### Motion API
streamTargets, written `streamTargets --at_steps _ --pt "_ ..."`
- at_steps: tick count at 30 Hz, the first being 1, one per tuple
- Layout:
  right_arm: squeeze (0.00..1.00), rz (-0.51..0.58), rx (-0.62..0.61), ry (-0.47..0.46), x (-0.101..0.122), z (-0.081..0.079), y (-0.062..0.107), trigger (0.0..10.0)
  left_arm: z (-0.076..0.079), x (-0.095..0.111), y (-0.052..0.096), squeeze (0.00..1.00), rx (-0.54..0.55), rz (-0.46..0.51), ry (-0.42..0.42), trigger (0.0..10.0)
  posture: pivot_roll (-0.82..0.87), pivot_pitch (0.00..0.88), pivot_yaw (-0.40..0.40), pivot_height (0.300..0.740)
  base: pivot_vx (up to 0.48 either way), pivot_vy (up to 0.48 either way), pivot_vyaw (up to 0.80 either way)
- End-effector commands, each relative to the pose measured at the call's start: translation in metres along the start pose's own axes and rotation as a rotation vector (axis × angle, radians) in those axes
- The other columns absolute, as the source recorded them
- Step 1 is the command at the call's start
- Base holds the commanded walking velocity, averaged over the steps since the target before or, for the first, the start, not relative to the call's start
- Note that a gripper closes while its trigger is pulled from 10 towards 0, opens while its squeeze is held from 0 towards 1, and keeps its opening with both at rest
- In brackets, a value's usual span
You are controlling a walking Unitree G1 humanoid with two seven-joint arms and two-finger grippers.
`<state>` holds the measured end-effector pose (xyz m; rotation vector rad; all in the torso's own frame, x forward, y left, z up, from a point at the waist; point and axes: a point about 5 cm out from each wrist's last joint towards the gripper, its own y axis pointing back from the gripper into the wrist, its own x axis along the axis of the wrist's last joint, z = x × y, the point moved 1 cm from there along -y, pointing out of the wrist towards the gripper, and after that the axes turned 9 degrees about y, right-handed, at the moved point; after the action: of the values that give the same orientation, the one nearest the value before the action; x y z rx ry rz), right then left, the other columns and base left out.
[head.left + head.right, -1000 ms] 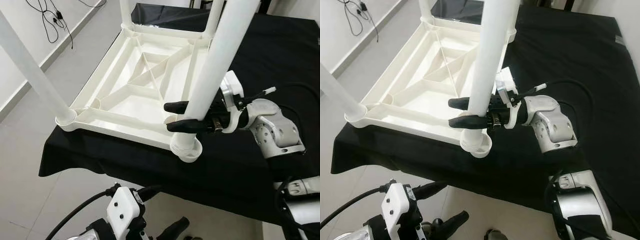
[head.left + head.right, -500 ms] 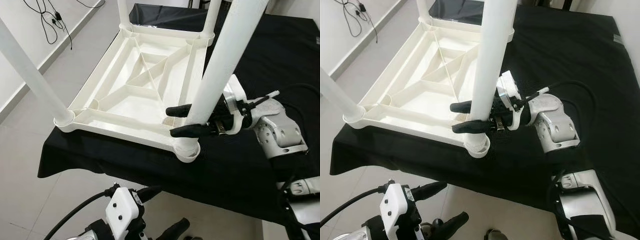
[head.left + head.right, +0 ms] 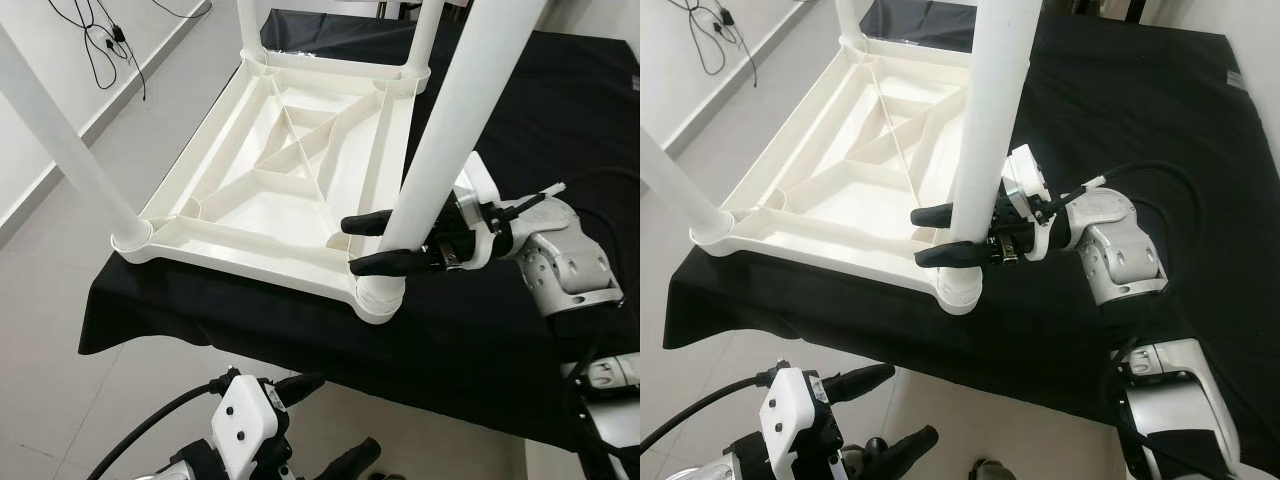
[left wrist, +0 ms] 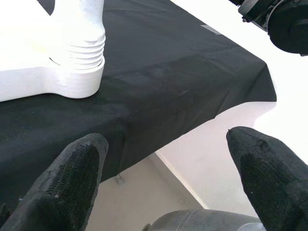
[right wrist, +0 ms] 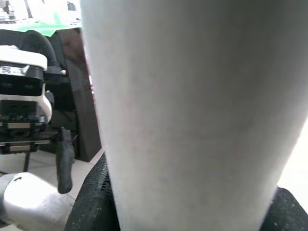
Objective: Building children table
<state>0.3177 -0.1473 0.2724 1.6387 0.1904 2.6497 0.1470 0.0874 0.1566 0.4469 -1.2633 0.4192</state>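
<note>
The white tabletop is lying upside down, ribbed underside up, on the black-draped table, its near edge reaching out close to the table's front edge. Legs are standing in all four corner sockets: two at the far corners, one at the near-left corner, and the near-right leg, which the right claw is working on. That claw is gripping the near-right leg low down, just above its socket, one black finger passing on each side of the white tube and pressing against it; the right wrist view is looking straight onto the tube with the finger pads at its sides. The left wrist view is showing a ribbed, threaded-looking collar at the leg's foot sitting above the socket, so this leg is probably not seated fully home. The left claw is hanging low in front of the table with its fingers spread wide, holding nothing. By my reading the build is nearing its end: the last leg wants pressing or turning down, and then the table is waiting to be flipped upright
</note>
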Motion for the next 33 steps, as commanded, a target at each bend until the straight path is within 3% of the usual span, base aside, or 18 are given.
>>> streamTargets --at_steps 1,10,13,19,24,33 --pt "0.0 -0.049 0.07 -0.097 -0.018 -0.014 0.0 10.0 0.002 -0.002 0.003 0.0 -0.001 -0.024 0.006 10.0 0.07 0.309 0.002 0.74 0.0 0.0 0.0" --pt "0.0 -0.066 0.128 -0.111 -0.02 -0.018 -0.003 10.0 0.001 -0.002 0.003 0.0 -0.001 -0.026 0.008 10.0 0.07 0.314 0.006 0.74 0.0 0.0 0.0" --pt "0.0 -0.095 0.217 -0.084 -0.018 -0.017 -0.018 10.0 0.001 -0.001 0.004 0.0 -0.001 -0.028 0.01 10.0 0.07 0.316 0.008 0.74 0.0 0.0 0.0" --pt "0.0 -0.108 0.244 -0.06 -0.017 -0.011 -0.027 10.0 0.001 -0.001 0.005 0.0 0.001 -0.029 0.01 10.0 0.08 0.319 0.005 0.74 0.0 0.0 0.0" --pt "0.0 -0.101 0.215 -0.041 -0.019 0.005 -0.037 10.0 0.001 -0.001 0.006 0.0 0.005 -0.03 0.011 10.0 0.09 0.327 0.006 0.74 0.0 0.0 0.0" --pt "0.0 -0.037 0.108 -0.06 -0.021 0.016 -0.038 10.0 0.002 0.0 0.006 0.0 0.005 -0.03 0.016 10.0 0.08 0.33 0.004 0.74 0.0 0.0 0.0"
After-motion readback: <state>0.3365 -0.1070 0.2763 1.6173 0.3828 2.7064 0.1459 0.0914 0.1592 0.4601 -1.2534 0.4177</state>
